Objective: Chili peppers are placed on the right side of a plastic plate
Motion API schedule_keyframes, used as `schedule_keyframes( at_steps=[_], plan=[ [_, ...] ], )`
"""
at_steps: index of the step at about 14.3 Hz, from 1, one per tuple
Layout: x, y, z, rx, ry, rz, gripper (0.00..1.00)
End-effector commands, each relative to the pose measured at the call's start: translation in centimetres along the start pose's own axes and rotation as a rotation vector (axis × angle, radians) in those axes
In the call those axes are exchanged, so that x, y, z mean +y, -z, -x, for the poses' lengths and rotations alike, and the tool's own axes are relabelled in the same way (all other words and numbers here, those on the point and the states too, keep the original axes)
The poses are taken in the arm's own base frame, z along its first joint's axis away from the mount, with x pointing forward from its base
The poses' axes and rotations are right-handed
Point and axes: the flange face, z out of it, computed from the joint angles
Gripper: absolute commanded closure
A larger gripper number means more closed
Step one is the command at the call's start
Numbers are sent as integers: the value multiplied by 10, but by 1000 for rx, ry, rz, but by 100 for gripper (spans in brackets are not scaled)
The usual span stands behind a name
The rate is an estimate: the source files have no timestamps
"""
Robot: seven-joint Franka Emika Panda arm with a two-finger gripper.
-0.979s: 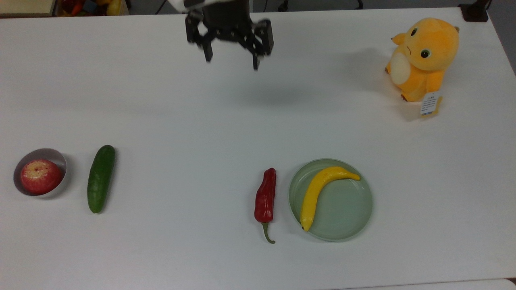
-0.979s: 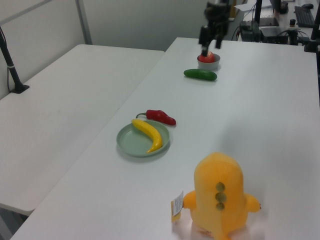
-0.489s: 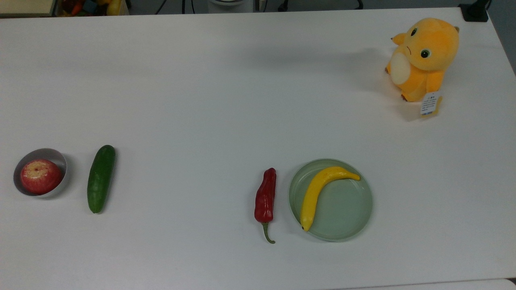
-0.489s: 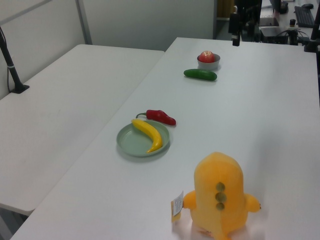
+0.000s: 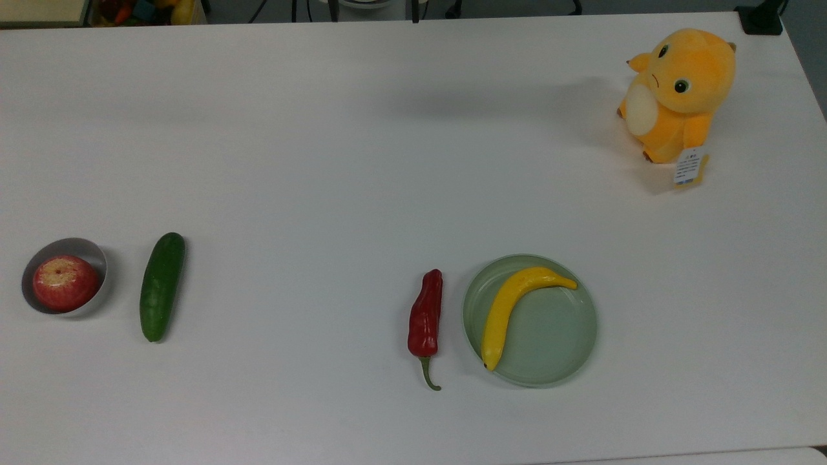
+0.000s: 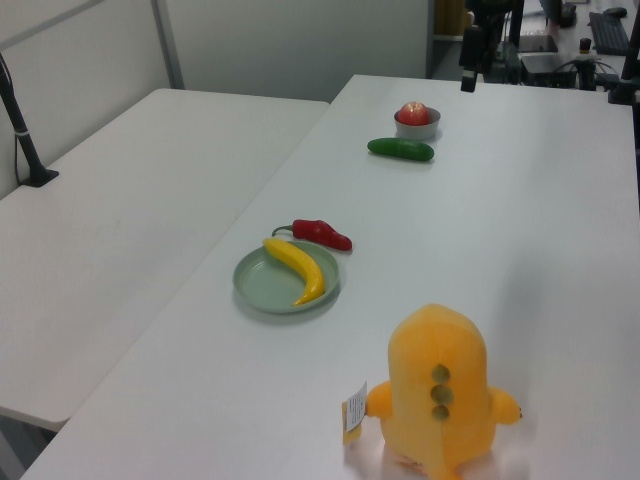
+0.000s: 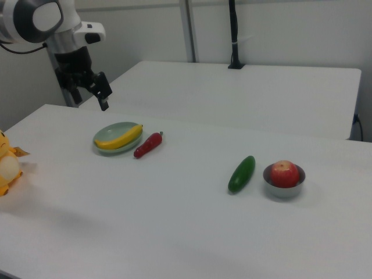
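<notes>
We see the gripper (image 7: 93, 93) hanging high above the white table (image 5: 362, 161), fingers spread and holding nothing. The red chili (image 5: 426, 320) lies flat just beside the pale-green plate (image 5: 559, 342) — on the top view's left — while a banana (image 5: 510, 307) rests inside.

- in the top view, the chili (image 5: 425, 321) lies on the table (image 5: 362, 161) just beside the plate (image 5: 555, 349), on the top view's left of it, not touching.
- a banana (image 5: 507, 310) lies in the plate, toward the chili's side.
- the cucumber (image 5: 161, 286) lies well apart on the top view's left, with the bowl (image 5: 90, 248) just beyond it; an apple (image 5: 64, 282) sits in the bowl.
- a plush toy (image 5: 675, 93) stands at the top view's upper right, far from the plate.
</notes>
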Motion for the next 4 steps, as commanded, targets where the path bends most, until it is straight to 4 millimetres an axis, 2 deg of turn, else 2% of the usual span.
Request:
schedule_keyframes(
  at_steps=[1,4],
  plan=[
    [11,-2,5,44,60,-23,0],
    [10,-3,5,37,47,-26,0]
  ],
)
